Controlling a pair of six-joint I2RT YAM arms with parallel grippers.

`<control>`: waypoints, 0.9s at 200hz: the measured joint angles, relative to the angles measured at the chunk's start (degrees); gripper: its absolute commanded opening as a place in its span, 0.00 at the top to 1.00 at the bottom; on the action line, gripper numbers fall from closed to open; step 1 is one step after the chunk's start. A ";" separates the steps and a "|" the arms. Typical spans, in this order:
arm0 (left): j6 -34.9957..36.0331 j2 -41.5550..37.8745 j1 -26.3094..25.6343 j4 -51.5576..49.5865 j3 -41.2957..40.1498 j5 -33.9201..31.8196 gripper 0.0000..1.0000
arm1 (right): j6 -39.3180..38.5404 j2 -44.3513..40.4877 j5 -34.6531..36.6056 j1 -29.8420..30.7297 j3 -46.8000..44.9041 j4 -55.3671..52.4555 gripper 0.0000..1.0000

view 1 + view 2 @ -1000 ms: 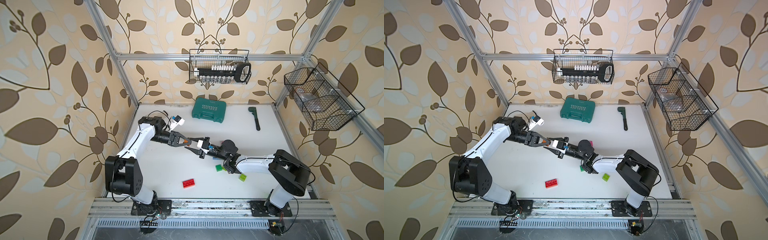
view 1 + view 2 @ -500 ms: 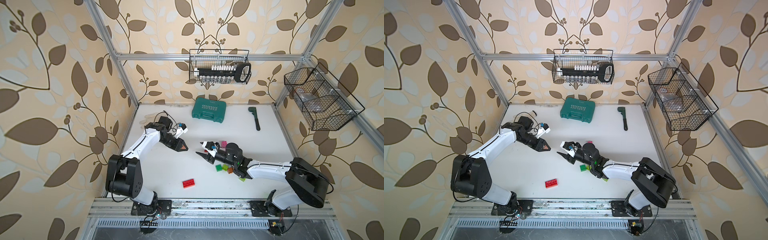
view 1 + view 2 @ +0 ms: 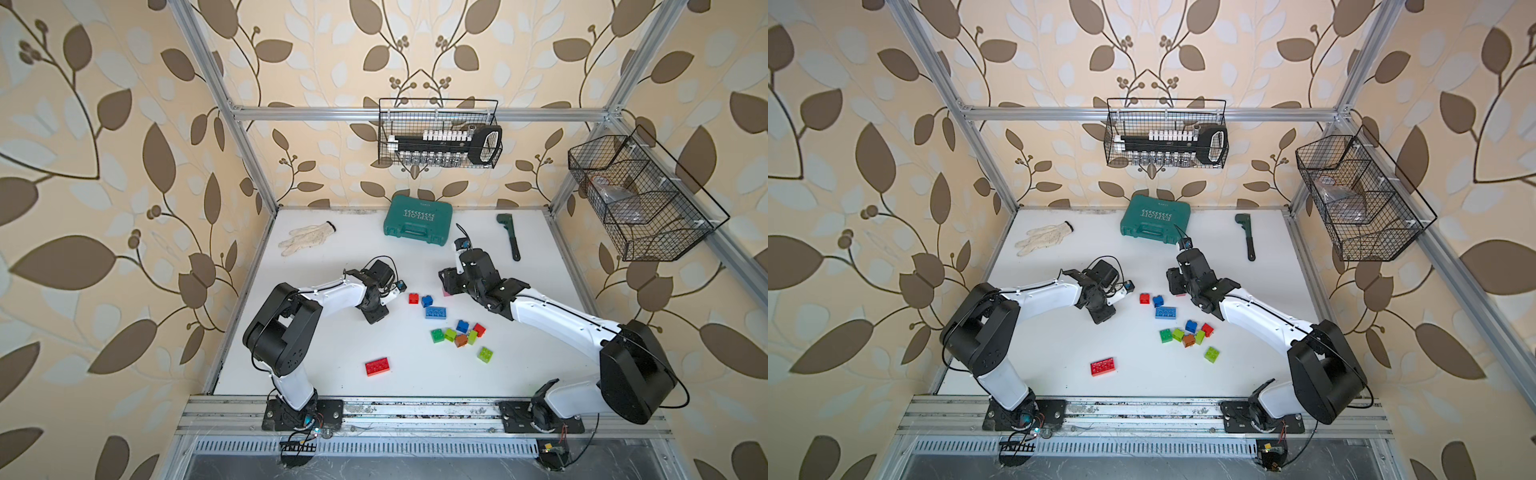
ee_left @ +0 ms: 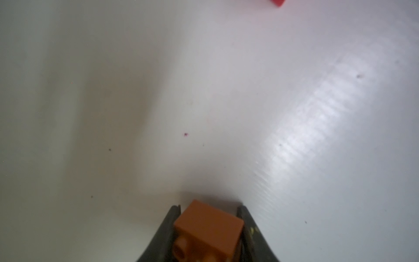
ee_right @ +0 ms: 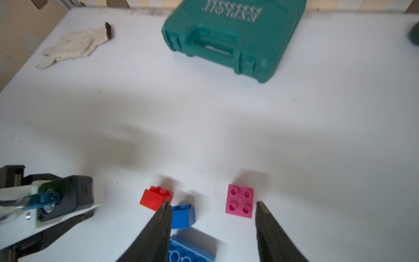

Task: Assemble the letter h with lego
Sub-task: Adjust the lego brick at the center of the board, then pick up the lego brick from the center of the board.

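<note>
In the left wrist view my left gripper [image 4: 208,207] is shut on an orange lego brick [image 4: 207,229] just above the white table. In a top view it [image 3: 374,316] hangs left of the bricks. My right gripper [image 5: 213,204] stands open with nothing between its fingers. A pink brick [image 5: 239,201] lies flat just ahead of it, inside the right fingertip [image 5: 260,205]. By the left fingertip lie a red brick [image 5: 155,199], a blue brick [image 5: 182,216] and a long blue brick [image 5: 190,250]. Several more lego bricks [image 3: 459,334] cluster nearer the front. A long red brick [image 3: 377,366] lies apart.
A teal case [image 3: 417,220] sits at the back of the table. A white glove [image 3: 305,239] lies at the back left and a dark green wrench [image 3: 510,239] at the back right. Wire baskets [image 3: 438,133] hang on the walls.
The two grippers met over the table's middle a second ago and have since drawn apart. The left arm came down, the right arm swung back, and the right jaws opened wider.
</note>
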 measured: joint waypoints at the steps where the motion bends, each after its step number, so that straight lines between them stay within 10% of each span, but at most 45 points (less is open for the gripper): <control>1: 0.02 0.02 -0.02 0.04 0.04 -0.02 0.62 | 0.13 0.07 -0.13 0.00 0.04 -0.20 0.46; 54: 1.25 0.59 -0.52 1.20 1.14 0.46 0.19 | 4.66 7.89 -6.75 0.24 8.20 -13.46 0.47; 110: 1.27 -3.54 0.81 -5.60 0.94 5.97 0.13 | 7.04 15.37 -8.57 5.07 18.73 -19.98 0.49; 180: -2.05 -11.19 19.78 -13.33 4.33 24.90 0.04 | 14.12 28.52 -6.82 8.09 29.14 -24.11 0.48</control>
